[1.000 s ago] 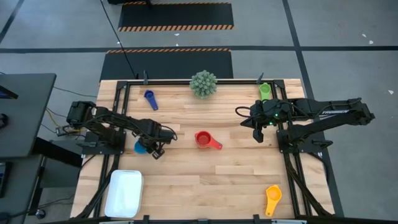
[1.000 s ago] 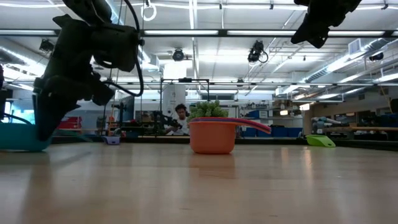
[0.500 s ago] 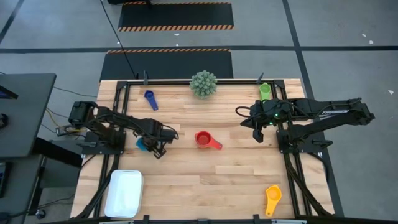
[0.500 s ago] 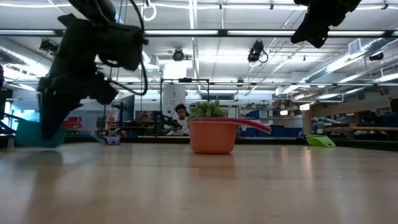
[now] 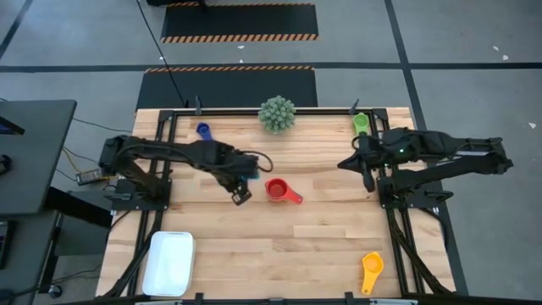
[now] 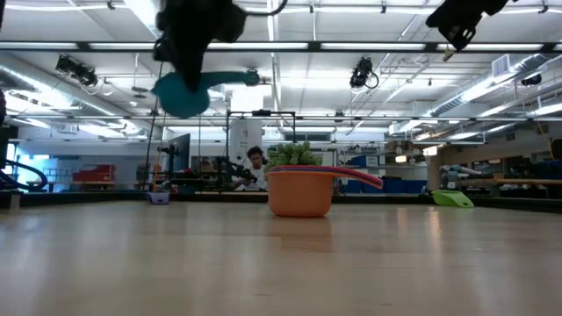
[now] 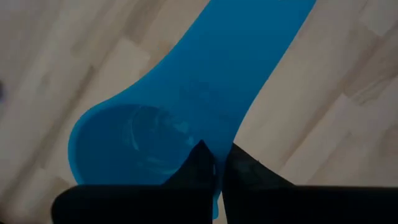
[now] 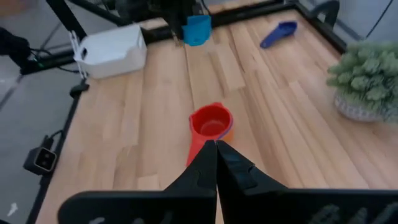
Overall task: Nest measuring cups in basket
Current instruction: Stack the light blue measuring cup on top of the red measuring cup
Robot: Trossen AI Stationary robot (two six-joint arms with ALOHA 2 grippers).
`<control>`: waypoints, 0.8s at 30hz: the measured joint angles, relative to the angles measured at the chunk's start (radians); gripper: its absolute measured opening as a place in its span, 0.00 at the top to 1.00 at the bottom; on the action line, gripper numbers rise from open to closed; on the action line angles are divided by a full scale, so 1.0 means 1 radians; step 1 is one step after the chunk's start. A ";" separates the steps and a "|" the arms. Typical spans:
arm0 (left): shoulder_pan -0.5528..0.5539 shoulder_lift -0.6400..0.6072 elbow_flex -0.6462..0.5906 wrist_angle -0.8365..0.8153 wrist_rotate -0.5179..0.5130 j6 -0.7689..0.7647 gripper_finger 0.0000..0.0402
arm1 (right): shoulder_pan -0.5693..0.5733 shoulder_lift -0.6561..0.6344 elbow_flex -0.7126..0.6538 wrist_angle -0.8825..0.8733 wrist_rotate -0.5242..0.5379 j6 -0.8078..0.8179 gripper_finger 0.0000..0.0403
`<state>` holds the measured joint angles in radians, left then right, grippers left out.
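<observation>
Light blue cup [image 6: 189, 90] hangs clamped in the left hand [image 5: 243, 180], mid-frame above the bench [image 5: 322, 246]. Right hand [image 5: 367, 180], pinched empty, waits centre-right. White basket [image 5: 168, 263], lower left, holds nothing; every cup remains to nest.

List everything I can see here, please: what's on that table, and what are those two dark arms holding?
Light blue measuring cup: one, held in the air by the left gripper.
Red measuring cup: one, table centre.
Dark blue measuring cup: one, far left.
Green measuring cup: one, far right corner.
Yellow measuring cup: one, near right.
Spiky plant: one, green, far edge.
Basket: one, white, near left corner.
Left gripper: shut on the light blue cup.
Right gripper: shut, holding nothing, raised at the right.
</observation>
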<state>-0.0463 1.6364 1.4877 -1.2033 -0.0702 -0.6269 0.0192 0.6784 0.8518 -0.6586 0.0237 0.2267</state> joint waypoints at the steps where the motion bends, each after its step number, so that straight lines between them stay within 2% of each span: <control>1: 0.000 0.024 0.043 -0.026 -0.015 0.017 0.97 | 0.004 -0.012 0.000 -0.001 -0.001 -0.001 1.00; 7: 0.000 0.198 0.271 -0.061 -0.018 0.172 0.97 | 0.064 -0.064 0.000 -0.022 -0.081 -0.015 1.00; 14: -0.001 0.372 0.492 -0.046 -0.007 0.276 0.97 | 0.156 -0.126 0.000 -0.063 -0.070 0.030 1.00; 17: 0.000 0.429 0.541 -0.029 -0.007 0.304 0.97 | 0.186 -0.143 0.000 -0.063 -0.031 0.028 1.00; 24: -0.001 0.516 0.547 0.010 -0.001 0.325 0.97 | 0.218 -0.143 0.000 -0.069 -0.015 0.010 1.00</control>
<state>-0.0471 2.1523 2.0342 -1.1934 -0.0714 -0.3022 0.2377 0.5358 0.8520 -0.7275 0.0085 0.2371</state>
